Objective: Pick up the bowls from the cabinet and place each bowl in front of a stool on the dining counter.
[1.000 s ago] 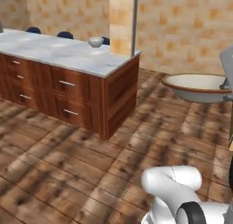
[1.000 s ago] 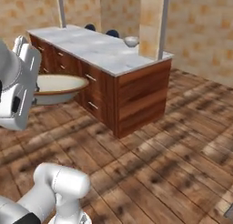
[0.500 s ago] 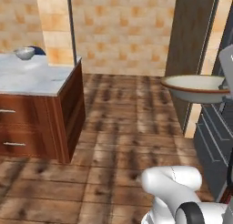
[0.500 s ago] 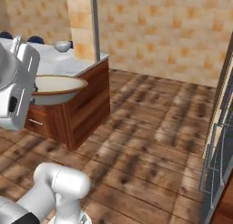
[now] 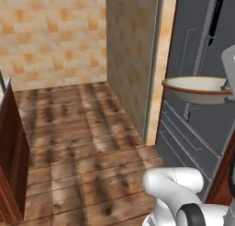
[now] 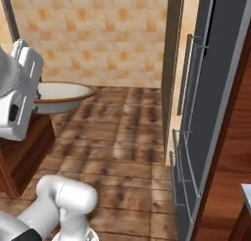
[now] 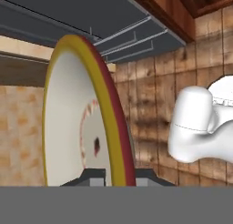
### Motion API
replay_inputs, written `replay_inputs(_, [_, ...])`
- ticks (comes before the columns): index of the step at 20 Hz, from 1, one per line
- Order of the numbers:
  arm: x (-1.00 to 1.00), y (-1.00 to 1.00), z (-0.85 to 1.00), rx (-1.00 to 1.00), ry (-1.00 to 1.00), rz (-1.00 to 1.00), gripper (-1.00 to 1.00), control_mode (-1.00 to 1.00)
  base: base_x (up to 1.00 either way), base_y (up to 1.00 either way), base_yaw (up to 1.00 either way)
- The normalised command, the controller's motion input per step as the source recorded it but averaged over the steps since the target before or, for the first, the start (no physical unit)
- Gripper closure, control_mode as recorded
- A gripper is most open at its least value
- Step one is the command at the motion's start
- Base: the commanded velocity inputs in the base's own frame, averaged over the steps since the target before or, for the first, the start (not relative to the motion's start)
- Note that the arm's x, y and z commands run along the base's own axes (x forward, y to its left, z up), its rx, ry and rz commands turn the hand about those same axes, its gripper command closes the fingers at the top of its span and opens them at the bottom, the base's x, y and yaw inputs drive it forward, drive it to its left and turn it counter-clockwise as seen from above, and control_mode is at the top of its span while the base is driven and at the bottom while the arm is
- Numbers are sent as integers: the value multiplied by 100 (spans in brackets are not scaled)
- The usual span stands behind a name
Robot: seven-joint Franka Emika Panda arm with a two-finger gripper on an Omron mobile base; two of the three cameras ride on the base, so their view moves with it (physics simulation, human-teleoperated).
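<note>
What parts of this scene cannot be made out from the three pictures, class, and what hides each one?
- Gripper: in the hand view its fingertips show on either side of the cream bowl's rim, but the grey band at the bottom hides the rest of the jaws.
- Cream bowl: in the left base view its right end is cut by the picture edge.
- Dining counter: in the right base view the arm and bowl cover its top.
</note>
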Motion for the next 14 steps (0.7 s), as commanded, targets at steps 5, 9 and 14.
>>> replay_inputs(5, [0,0,0,0,0,0,100,100,100,36,-37])
replay_inputs(9, [0,0,0,0,0,0,100,100,100,34,-8])
replay_inputs(14, [0,0,0,0,0,0,100,100,100,46,-1])
